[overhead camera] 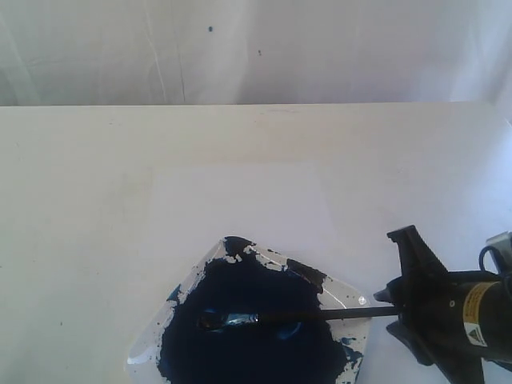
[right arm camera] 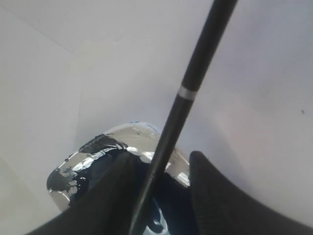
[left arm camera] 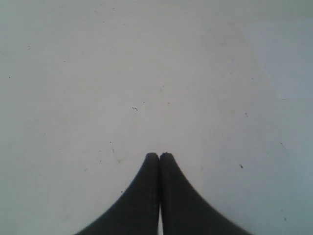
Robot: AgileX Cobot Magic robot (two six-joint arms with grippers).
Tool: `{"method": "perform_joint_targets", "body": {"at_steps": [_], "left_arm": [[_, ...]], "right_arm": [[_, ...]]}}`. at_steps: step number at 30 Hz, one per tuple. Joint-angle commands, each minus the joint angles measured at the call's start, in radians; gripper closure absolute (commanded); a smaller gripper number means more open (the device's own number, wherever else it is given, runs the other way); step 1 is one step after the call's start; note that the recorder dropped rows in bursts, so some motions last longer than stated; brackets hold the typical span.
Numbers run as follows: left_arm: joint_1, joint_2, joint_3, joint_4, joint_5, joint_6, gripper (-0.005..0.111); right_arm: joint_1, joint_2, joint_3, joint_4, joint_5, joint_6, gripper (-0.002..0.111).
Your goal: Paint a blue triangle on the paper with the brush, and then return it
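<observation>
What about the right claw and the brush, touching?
Cannot tell. Right wrist view: the brush runs between the open fingers of the right claw, clear of one, overlapping the other's edge.

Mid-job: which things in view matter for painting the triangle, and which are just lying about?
For the job: brush, lying in the paint tray; paper beyond the tray, blank; right gripper, open astride the handle.
Not in play: left gripper, shut over the table; dark specks on the backdrop.

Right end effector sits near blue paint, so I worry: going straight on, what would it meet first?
Probably the paint tray rim, the brush passing between its jaws; height is unclear.
</observation>
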Motion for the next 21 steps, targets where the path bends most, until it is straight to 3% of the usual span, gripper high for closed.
{"method": "perform_joint_targets", "body": {"at_steps": [1,21], "left_arm": [[0.003,0.008,0.004,-0.003,0.0,-0.003,0.107],[0.003,0.008,0.004,-0.003,0.0,-0.003,0.107]], "right_arm": [[0.003,0.01,0.01,0.005,0.013,0.002,0.073],[-0.061,0.147,0.009,0.008,-0.105,0.002,0.073]]}}
